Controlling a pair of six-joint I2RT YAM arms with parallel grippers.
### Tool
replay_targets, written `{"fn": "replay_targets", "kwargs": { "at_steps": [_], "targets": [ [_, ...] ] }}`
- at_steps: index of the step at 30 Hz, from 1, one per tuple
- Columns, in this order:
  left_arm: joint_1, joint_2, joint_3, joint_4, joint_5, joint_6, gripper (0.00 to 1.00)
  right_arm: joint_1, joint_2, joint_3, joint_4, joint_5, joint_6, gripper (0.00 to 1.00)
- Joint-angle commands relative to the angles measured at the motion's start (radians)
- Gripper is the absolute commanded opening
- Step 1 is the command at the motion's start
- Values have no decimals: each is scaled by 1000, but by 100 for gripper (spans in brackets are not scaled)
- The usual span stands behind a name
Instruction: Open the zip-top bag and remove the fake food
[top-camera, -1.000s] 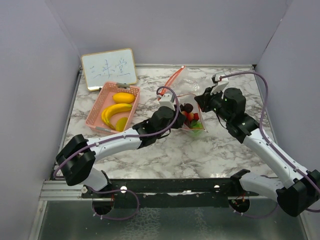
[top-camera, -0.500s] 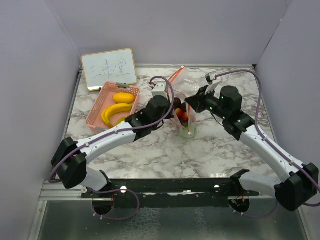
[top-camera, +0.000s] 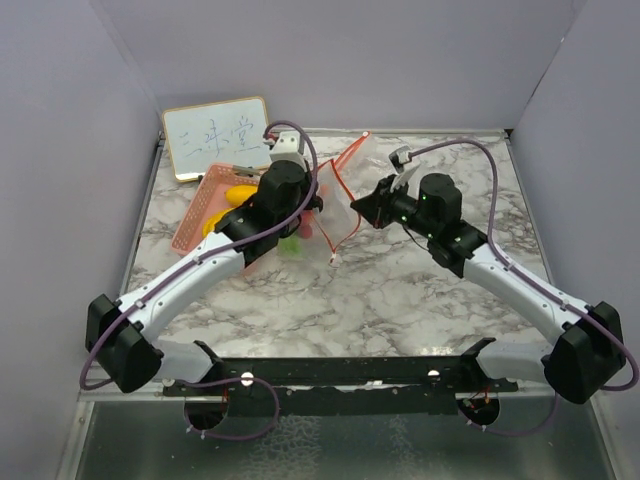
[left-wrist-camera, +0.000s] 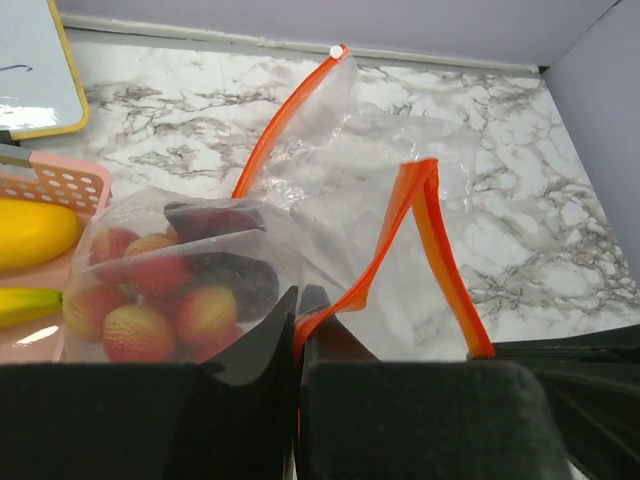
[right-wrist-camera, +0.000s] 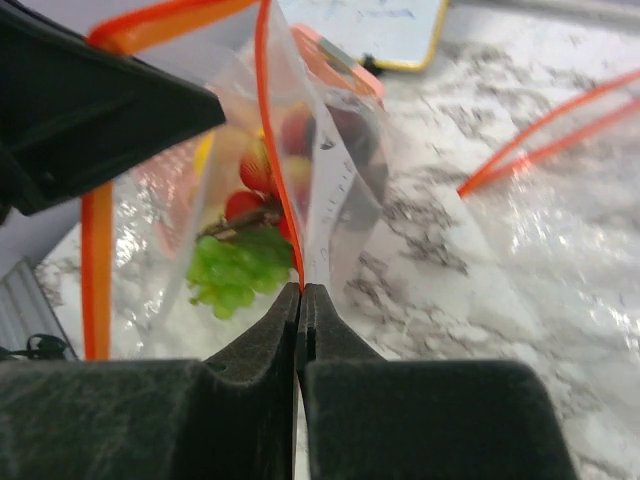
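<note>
The clear zip-top bag (top-camera: 337, 203) with an orange zip strip hangs above the marble table, stretched between both grippers. My left gripper (left-wrist-camera: 298, 318) is shut on one orange lip of its mouth. My right gripper (right-wrist-camera: 300, 292) is shut on the opposite lip. The two lips stand apart, so the mouth gapes. Fake food (left-wrist-camera: 165, 290) fills the bag's bottom: red-orange berries, dark purple bits and a green cluster (right-wrist-camera: 235, 270). In the top view the left gripper (top-camera: 308, 208) and right gripper (top-camera: 358, 212) face each other just right of the pink basket.
The pink basket (top-camera: 196, 212) holds a yellow banana (left-wrist-camera: 22, 305) and a lemon (left-wrist-camera: 30, 230). A second, empty zip bag (left-wrist-camera: 340, 130) lies flat at the back of the table. A whiteboard (top-camera: 216, 136) leans at the rear left. Grey walls enclose the table.
The left gripper closed on the bag's lip. Both grippers then carried the bag leftward from the table's middle towards the basket, and its mouth spread open.
</note>
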Motion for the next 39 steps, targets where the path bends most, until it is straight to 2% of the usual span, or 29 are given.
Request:
{"fn": "replay_targets", "kwargs": {
  "at_steps": [1, 8, 10, 12, 14, 15, 17, 20, 22, 25, 27, 28, 31, 39],
  "targets": [
    [-7, 120, 16, 27, 105, 9, 0, -1, 2, -116, -30, 190, -10, 1],
    [-60, 268, 20, 96, 161, -4, 0, -1, -68, -245, -84, 391, -30, 2],
    [-71, 294, 20, 111, 186, -10, 0, -1, -89, -265, -112, 439, -26, 11],
    [-84, 311, 19, 125, 205, -13, 0, -1, -127, -295, -136, 497, -4, 33],
    [-93, 315, 14, 137, 215, -16, 0, -1, -181, -330, -139, 548, 16, 51],
    [-97, 318, 13, 141, 220, -18, 0, -1, -211, -340, -144, 570, 25, 57],
    [-104, 324, 13, 146, 233, -21, 0, -1, -262, -345, -163, 606, 46, 60],
    [-110, 334, 14, 153, 239, -24, 0, -1, -328, -342, -159, 589, 66, 53],
    [-113, 340, 16, 158, 240, -26, 0, -1, -349, -339, -142, 527, 88, 44],
    [-113, 349, 22, 163, 254, -30, 0, -1, -316, -359, -40, 371, 115, 24],
    [-112, 348, 18, 170, 265, -31, 0, -1, -238, -371, 44, 260, 142, 7],
    [-112, 345, 16, 173, 266, -31, 0, -1, -188, -370, 84, 206, 152, 2],
    [-112, 330, 4, 175, 264, -21, 0, -1, -39, -358, 193, 79, 172, 1],
    [-112, 262, -29, 169, 250, -10, 0, -1, 229, -322, 393, 4, 222, 1]
  ]
}}
